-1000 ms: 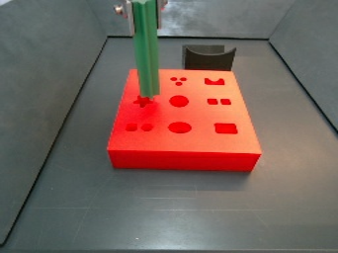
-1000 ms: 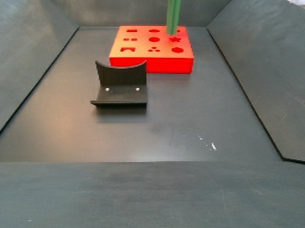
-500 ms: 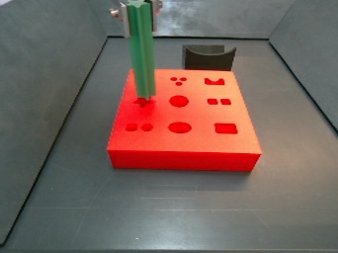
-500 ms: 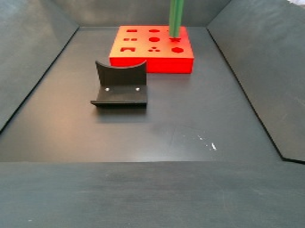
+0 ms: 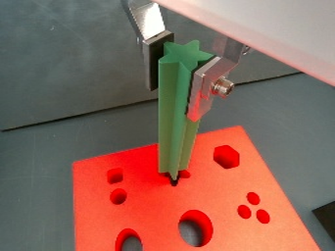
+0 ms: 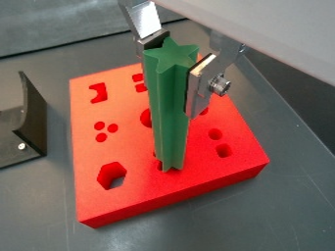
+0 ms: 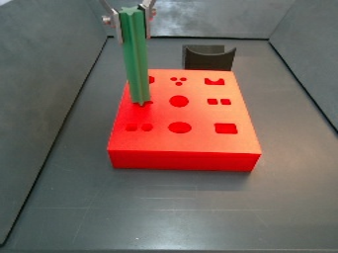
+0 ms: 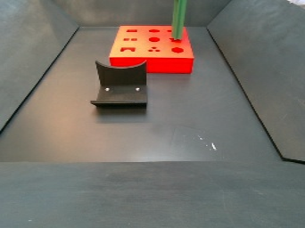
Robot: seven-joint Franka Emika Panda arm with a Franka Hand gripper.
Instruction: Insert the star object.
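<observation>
Bright green plastic, by the look of it: the rod (image 5: 174,118) stands upright in my hand (image 5: 183,61), the two silver fingers (image 5: 207,86) clamped flat against its upper end, just below the star-shaped top face. Its lower tip sits at a small cutout in the red block (image 5: 222,211), near one edge; in both wrist views the tip looks to be at the mouth of that hole, though I cannot tell whether it has entered. In a side view the rod (image 7: 134,57) rises well above the block (image 7: 185,128), leaning very slightly.

I judge the rod stiff and light, so it should not bend under a gentle push. The ridged sides give the flat pads something to bite on, but smooth plastic held this high could pivot or slide if the tip catches on the hole's rim. Holding it near the top leaves the whole lower length free to go in, which suits the job.

The dark bracket (image 6: 25,118) stands on the table beside the block, clear of the rod.
</observation>
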